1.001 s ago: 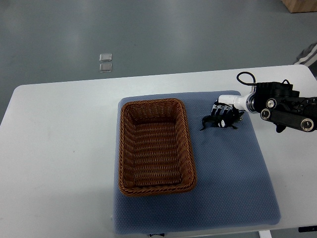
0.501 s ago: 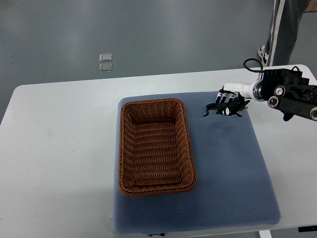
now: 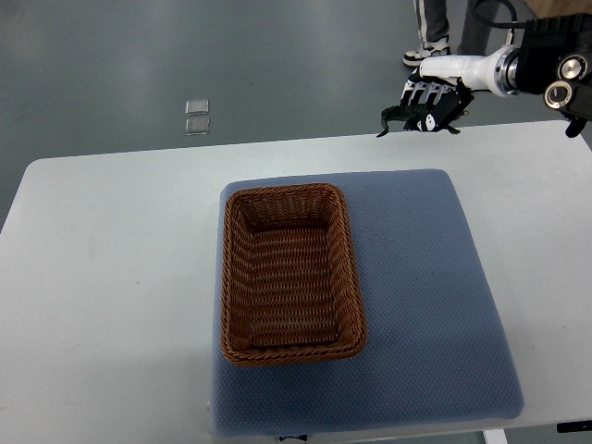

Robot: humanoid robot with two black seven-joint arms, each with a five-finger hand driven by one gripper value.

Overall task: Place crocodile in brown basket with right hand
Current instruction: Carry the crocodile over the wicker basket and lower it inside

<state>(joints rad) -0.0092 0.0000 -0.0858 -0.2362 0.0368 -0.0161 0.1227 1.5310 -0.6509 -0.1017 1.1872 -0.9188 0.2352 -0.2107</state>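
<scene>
Against grey floor [image 3: 277, 65] beyond the white table [image 3: 111, 240], right hand [image 3: 430, 95] clasps black toy crocodile [image 3: 407, 117]. Blue mat [image 3: 425, 277] bears brown wicker basket [image 3: 225, 277].

Right arm [image 3: 555, 72] coming in from the right edge near the top, black forearm housing, white wrist [image 3: 462, 67] pointing left, right hand [image 3: 430, 100] palm down, fingers [image 3: 421, 92] curled down over the crocodile [image 3: 396, 117], gripping it

A smooth grey floor [image 3: 111, 55] fills the upper part of the view, evenly lit. Two small pale square plates [image 3: 196, 117] sit in it at 11 o'clock. A person's legs [image 3: 433, 28] stand at 1 o'clock. Below, a white desk [image 3: 111, 277] with rounded corners carries a blue-grey mat [image 3: 416, 305].
</scene>
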